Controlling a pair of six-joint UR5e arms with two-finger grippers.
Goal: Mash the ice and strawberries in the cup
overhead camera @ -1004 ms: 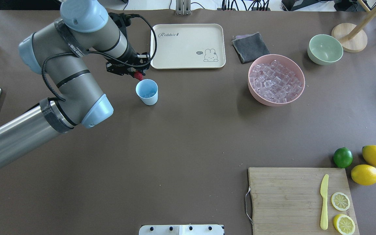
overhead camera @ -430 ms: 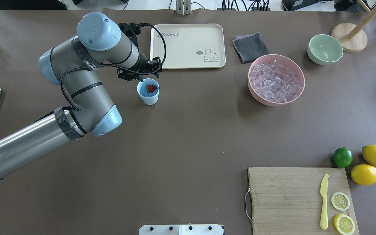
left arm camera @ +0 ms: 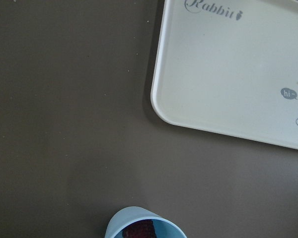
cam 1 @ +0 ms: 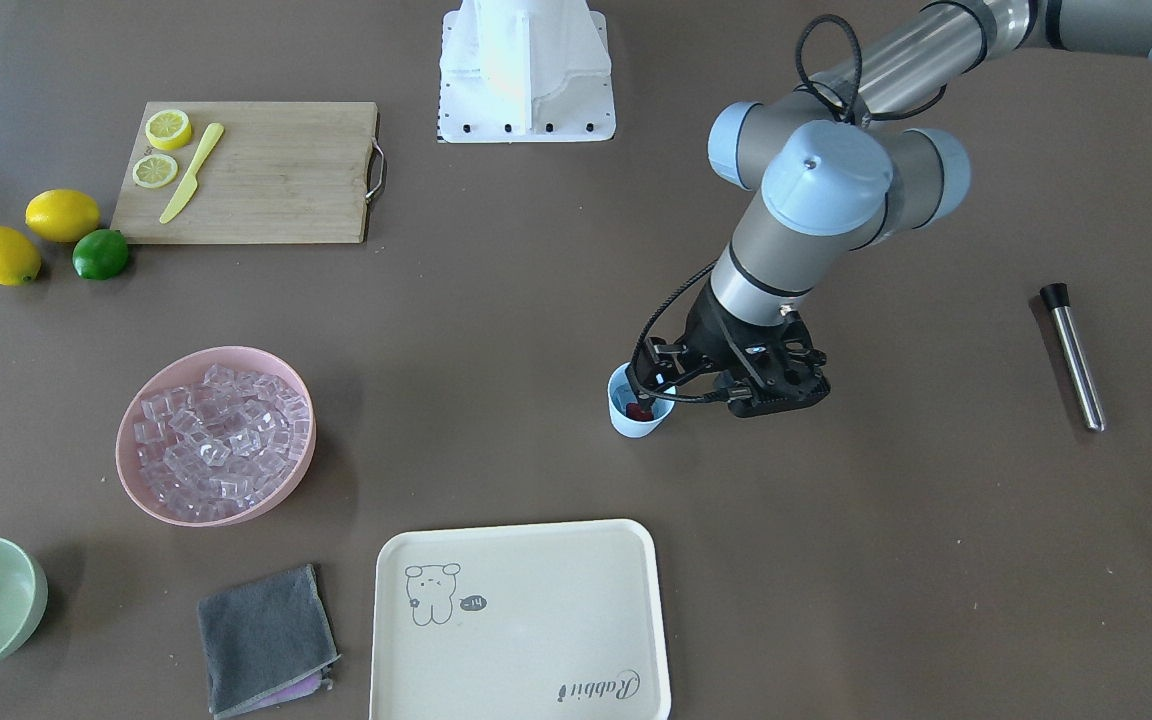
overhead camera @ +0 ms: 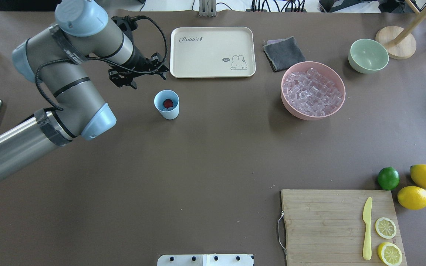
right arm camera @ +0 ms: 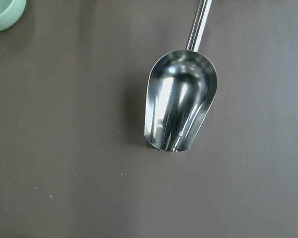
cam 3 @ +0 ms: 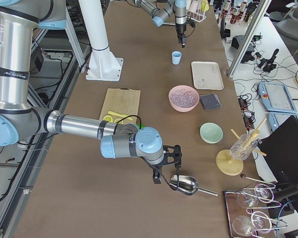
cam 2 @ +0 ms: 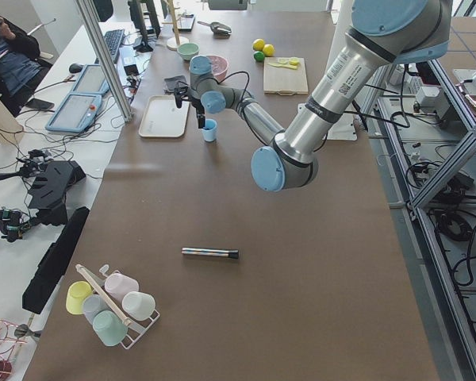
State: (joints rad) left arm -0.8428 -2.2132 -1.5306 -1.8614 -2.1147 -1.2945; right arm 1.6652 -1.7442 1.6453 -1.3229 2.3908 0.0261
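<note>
The pale blue cup (overhead camera: 166,104) stands upright on the brown table, also seen in the front view (cam 1: 639,405). The red strawberry (overhead camera: 168,103) lies inside it, and its top shows in the left wrist view (left arm camera: 139,232). My left gripper (overhead camera: 138,74) hangs empty and open, up and to the left of the cup, apart from it. The ice (overhead camera: 312,90) fills the pink bowl (overhead camera: 340,101) far to the right. My right gripper (cam 3: 161,174) shows only in the right side view, above a metal scoop (right arm camera: 181,106); it is open.
A cream tray (overhead camera: 213,51) lies just behind the cup. A grey cloth (overhead camera: 284,53) and a pale green bowl (overhead camera: 368,55) lie further right. A cutting board (overhead camera: 331,225) with knife and lemon slices, two lemons and a lime are front right. A metal rod (cam 1: 1071,355) lies far left.
One second ago my left gripper held the strawberry beside the cup. It moved over the cup, let it go inside, and has now drawn back to the left.
</note>
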